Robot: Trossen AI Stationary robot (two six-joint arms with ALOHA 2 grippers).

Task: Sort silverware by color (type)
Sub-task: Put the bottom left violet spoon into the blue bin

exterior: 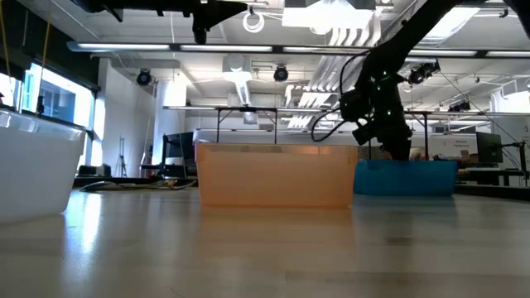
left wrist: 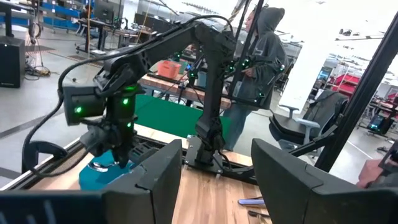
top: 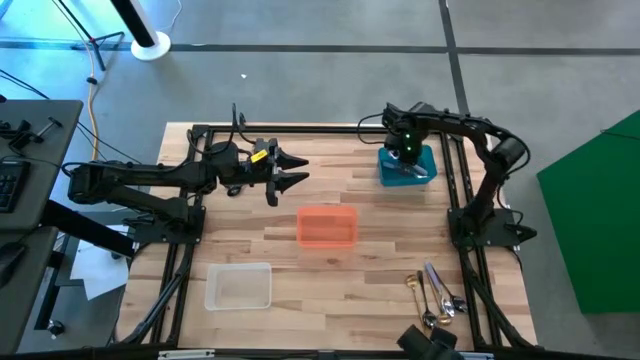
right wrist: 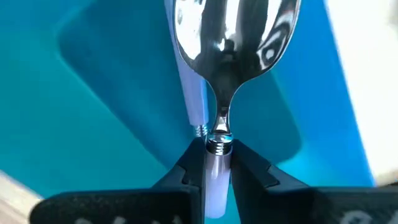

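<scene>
Spoon hanging over the blue bin, thin grip

Right fingers (right wrist: 217, 163) pinch a silver spoon (right wrist: 233, 46) by its thin neck over the blue bin (top: 408, 166) at 1 o'clock; it could swing and miss. Left fingers (top: 290, 170) wide, idle at 11. Other silverware (top: 436, 295) at 5

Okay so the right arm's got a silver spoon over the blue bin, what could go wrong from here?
1. The right tool pinches the silver spoon only at its thin neck, so it may swing or slip before release.
2. The spoon hangs over the blue bin, but a tilted drop could catch the rim and land on the table.
3. The remaining silverware lies bunched together, so the next pick might grab two pieces.
</scene>
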